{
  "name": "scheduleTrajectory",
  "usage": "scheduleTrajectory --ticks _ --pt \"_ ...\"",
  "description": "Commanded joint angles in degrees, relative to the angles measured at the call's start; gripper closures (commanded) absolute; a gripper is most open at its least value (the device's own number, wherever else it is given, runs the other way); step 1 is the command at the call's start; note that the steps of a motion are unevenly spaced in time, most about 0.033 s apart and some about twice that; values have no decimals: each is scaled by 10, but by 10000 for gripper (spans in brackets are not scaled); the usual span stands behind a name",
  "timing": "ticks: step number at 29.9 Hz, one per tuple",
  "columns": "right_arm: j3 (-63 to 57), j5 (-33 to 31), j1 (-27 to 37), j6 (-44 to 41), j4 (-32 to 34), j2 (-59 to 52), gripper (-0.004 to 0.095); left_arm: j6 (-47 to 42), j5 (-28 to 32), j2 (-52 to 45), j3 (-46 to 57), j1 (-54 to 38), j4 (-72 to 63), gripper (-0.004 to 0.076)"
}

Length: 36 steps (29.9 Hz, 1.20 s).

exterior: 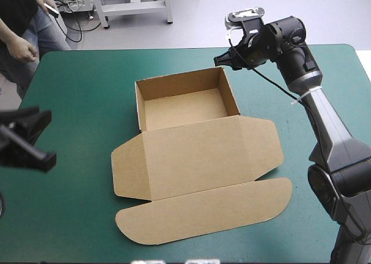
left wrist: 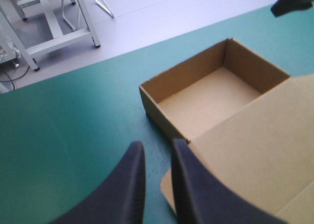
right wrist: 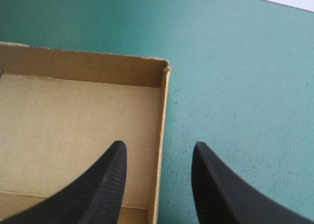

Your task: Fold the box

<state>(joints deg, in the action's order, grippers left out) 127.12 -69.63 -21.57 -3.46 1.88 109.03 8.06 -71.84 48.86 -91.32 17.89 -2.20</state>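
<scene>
One box [exterior: 197, 154], left tool [left wrist: 157, 144], right tool [right wrist: 158, 146]

The box [exterior: 197, 154] is plain brown board, the same brown on its walls, floor and flat lid. The tabletop [exterior: 87, 102] has an even teal-green cover. The left claw [left wrist: 157, 148] is black; the right claw [right wrist: 158, 148] is black with fine ribbing.
</scene>
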Motion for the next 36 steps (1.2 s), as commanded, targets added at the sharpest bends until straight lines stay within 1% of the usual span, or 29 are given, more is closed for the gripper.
scheduleTrajectory --ticks 1,2,5,9,11,14,17,22,23,25,26,27,29,31,33,35,36 --pt "-14 27 0 2 11 -30 505 1 51 -106 130 2 22 696" --pt "-25 27 0 2 13 -30 506 1 76 -147 179 2 25 734" --pt "-50 30 0 2 23 -25 506 -24 129 -262 308 2 27 731" --pt "-53 32 0 2 22 3 506 -70 146 -376 434 2 29 731" --pt "-53 33 0 2 19 19 506 -88 146 -412 474 2 29 731" --pt "-53 33 0 8 -2 48 506 -87 142 -450 515 2 29 731" --pt "-53 33 0 11 -19 82 506 -87 144 -473 548 2 18 731" --pt "-53 32 0 8 -23 121 513 -85 150 -505 595 2 22 731" --pt "-53 33 0 6 -23 124 527 -85 148 -505 600 2 22 731" --pt "-53 34 0 6 -23 129 615 -84 152 -505 611 2 16 731" --pt "-53 34 0 6 -19 130 674 -85 149 -505 611 2 16 731" --pt "-53 33 0 7 -7 130 787 -85 149 -505 611 2 16 731" --pt "-48 26 1 8 35 130 928 -85 149 -505 611 2 16 731" --pt "-46 26 8 9 75 127 930 -85 148 -505 611 2 16 731" --pt "-46 26 29 9 108 120 929 -85 147 -505 611 2 16 731" --pt "-46 26 63 13 118 112 930 -81 146 -505 611 2 16 731" --pt "-46 26 92 16 118 106 930 -81 144 -505 611 2 16 731"
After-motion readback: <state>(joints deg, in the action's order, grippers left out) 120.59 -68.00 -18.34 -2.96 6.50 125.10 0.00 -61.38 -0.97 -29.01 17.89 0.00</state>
